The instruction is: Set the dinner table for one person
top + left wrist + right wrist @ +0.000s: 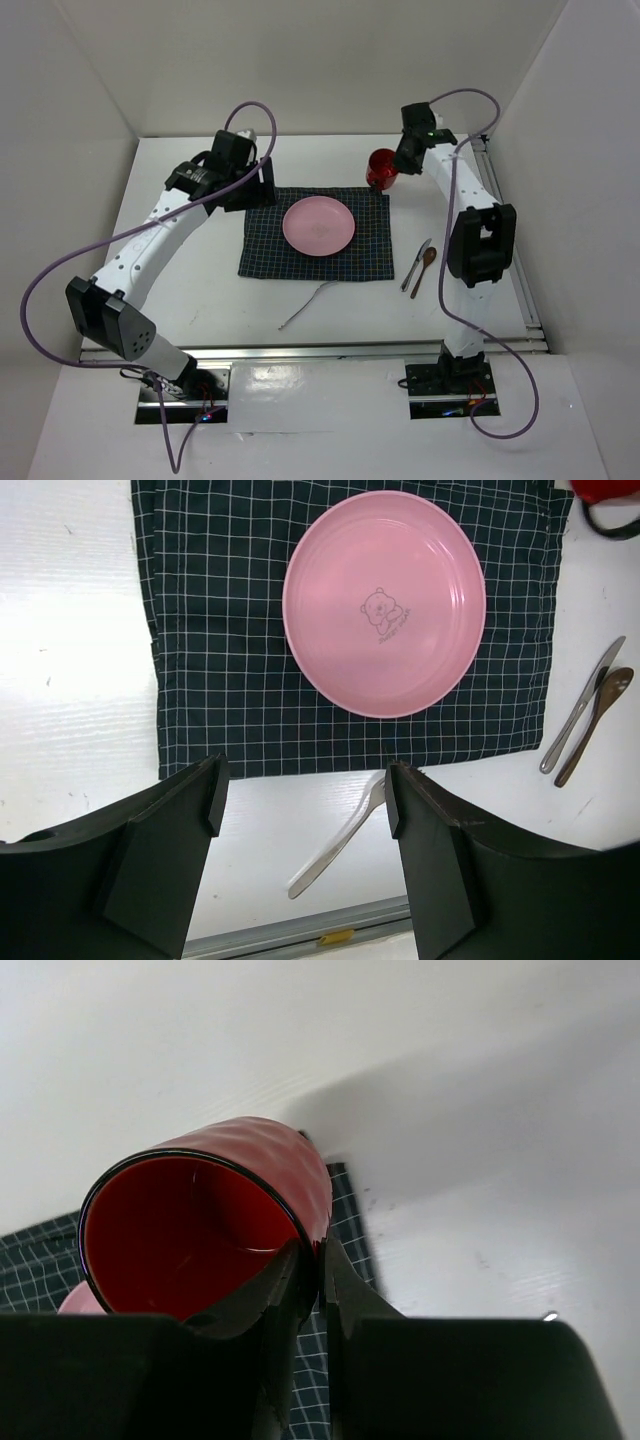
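Note:
A pink plate (318, 226) lies on a dark navy checked mat (270, 250) in the middle of the white dinner table (190, 290). A fork (306, 305) lies on the table in front of the mat. A knife (417, 262) and a brown spoon (424, 268) lie right of the mat. My right gripper (398, 165) is shut on the rim of a red cup (381, 168) at the mat's far right corner; the wrist view shows one finger inside the cup (200, 1230). My left gripper (243, 195) is open and empty above the mat's far left corner.
Silver rails (320, 352) run along the table's near and right edges. White walls enclose the left, back and right. In the left wrist view the plate (385, 600), the fork (335, 845) and the knife (580, 705) all show.

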You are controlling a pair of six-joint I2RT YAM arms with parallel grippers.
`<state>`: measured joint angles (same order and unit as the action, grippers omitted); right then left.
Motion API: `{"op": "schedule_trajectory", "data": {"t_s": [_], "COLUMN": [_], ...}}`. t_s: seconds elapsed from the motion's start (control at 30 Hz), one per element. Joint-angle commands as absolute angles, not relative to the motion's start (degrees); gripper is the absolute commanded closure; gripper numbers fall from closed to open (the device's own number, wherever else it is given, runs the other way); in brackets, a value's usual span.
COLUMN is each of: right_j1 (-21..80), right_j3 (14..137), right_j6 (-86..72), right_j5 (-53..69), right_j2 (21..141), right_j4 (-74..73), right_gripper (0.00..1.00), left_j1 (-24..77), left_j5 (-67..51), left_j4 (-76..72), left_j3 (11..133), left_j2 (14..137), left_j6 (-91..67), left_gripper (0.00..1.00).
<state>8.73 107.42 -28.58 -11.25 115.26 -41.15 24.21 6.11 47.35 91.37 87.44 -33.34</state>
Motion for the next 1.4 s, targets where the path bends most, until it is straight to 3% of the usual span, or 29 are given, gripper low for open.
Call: {"op": "schedule_trajectory", "data": {"t_s": [0.0,0.53,0.57,0.73,0.8,0.9,1.07,1.2,1.3,1.33,1.37], "right_j1": [10.5,13.2,13.2,13.2,13.2,13.2,9.6,8.1,6.9,6.4,6.4], "right_j3": [111.6,111.0,111.0,111.8,113.5,113.6,93.5,79.0,71.0,68.7,67.9], "right_j6": [-28.9,-30.5,-30.5,-30.5,-30.0,-30.0,-30.0,-31.1,-31.7,-31.7,-31.7], "right_j5": [-12.0,-12.5,-12.5,-11.2,-11.2,-13.5,-12.9,-11.3,-9.4,-8.5,-7.2], "right_j2": [117.9,122.1,122.1,120.1,118.2,113.0,97.1,83.0,76.5,75.4,74.5], "right_j4": [-42.7,-43.2,-43.2,-43.2,-44.9,-46.8,-42.2,-41.0,-41.7,-41.7,-42.4], "right_gripper": [1.00,0.99,0.95,0.27,0.19,0.16,0.17,0.18,0.18,0.18,0.18], "left_j1": [24.3,22.7,22.7,22.7,22.7,22.7,24.7,32.8,40.0,41.8,43.7], "left_j5": [8.2,8.7,8.7,8.2,8.2,8.2,6.0,3.4,1.9,2.7,3.3], "left_j4": [47.4,47.9,47.9,47.9,47.9,47.9,45.6,41.0,36.1,35.4,34.8], "left_j3": [91.6,89.2,88.7,88.7,88.7,88.7,83.9,73.5,65.5,62.9,61.8], "left_j2": [82.6,80.9,80.9,80.9,80.9,80.9,80.4,79.9,79.3,79.3,80.5], "left_j6": [-32.9,-32.9,-32.9,-32.9,-32.9,-32.9,-27.9,-22.3,-23.5,-24.1,-24.1], "left_gripper": [0.19,0.19,0.19,0.19,0.19,0.19,0.22,0.37,0.36,0.32,0.22]}}
